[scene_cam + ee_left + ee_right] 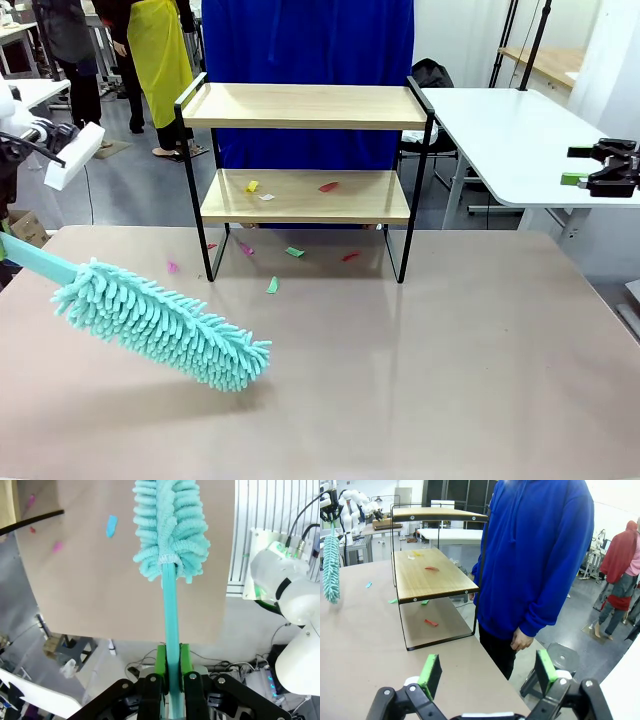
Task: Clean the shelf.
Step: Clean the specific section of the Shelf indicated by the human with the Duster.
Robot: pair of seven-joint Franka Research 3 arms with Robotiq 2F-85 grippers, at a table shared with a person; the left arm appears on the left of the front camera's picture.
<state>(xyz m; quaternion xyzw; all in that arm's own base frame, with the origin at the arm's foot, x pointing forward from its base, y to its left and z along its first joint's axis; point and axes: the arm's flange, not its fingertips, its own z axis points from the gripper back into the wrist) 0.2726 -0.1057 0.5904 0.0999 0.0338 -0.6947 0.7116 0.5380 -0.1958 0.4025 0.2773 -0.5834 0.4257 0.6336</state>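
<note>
Now, step: we should bring the duster to the shelf, onto its lower board, sweeping the scraps off with flat, light strokes.
Left gripper: clamped on the duster's handle.
Right gripper: spread wide, empty.
Shelf: far middle of the table, long axis running left-right, open front facing us.

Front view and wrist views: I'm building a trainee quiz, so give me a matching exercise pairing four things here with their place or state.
1 duster
2 right claw
3 yellow scrap
4 green scrap

a on the lower board of the shelf
b open
c on the table
d clamped in the left claw

Pairs: 1-d, 2-b, 3-a, 4-c
</note>
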